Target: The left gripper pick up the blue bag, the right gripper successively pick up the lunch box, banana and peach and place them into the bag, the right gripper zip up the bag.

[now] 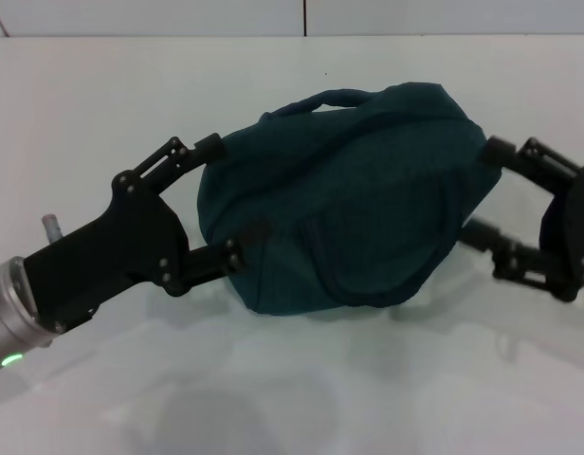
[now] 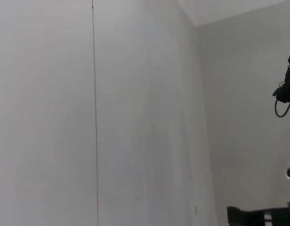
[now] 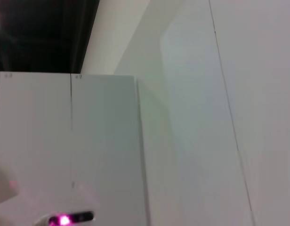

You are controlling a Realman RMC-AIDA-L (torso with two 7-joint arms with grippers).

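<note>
The blue bag (image 1: 344, 204) is sitting in the middle of the white table (image 1: 292, 398) in the head view, bulging and rounded, with one rope handle (image 1: 322, 99) arching over its top edge. The left gripper (image 1: 220, 201) is reaching in from the left, its two black fingers spread wide and hovering above the bag's left end, one near the top and one near the bottom. The right gripper (image 1: 486, 194) is coming in from the right in the same way, its fingers parted and hovering above the bag's right end, and the bag is lying free below the two. Neither gripper is clenching any fabric that can be seen. Both wrist views are facing pale walls (image 2: 135, 113) and are not showing the bag at all.
</note>
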